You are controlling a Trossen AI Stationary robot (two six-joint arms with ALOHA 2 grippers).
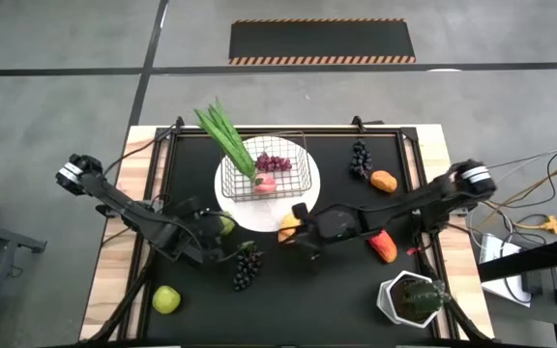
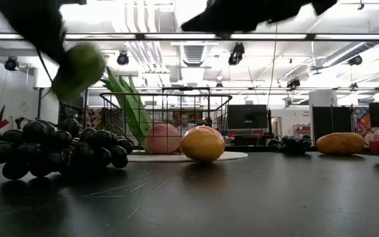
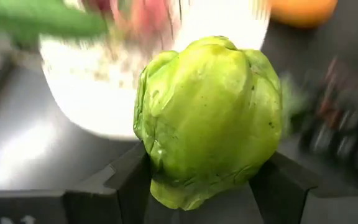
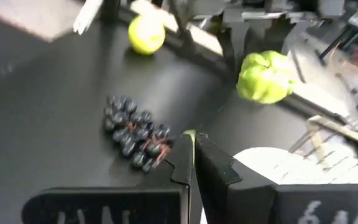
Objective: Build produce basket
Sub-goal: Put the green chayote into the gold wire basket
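We saw the left gripper (image 3: 197, 186) clamped on the green bell pepper (image 3: 209, 118) — lifted beside the plate's (image 1: 309, 184) edge; the right gripper (image 4: 193, 163) — jaws pressed together, empty.

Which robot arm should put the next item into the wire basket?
Probably the left. Its gripper already holds the lumpy green bell pepper lifted beside the grey wire-mesh basket, while the right gripper is shut and empty.
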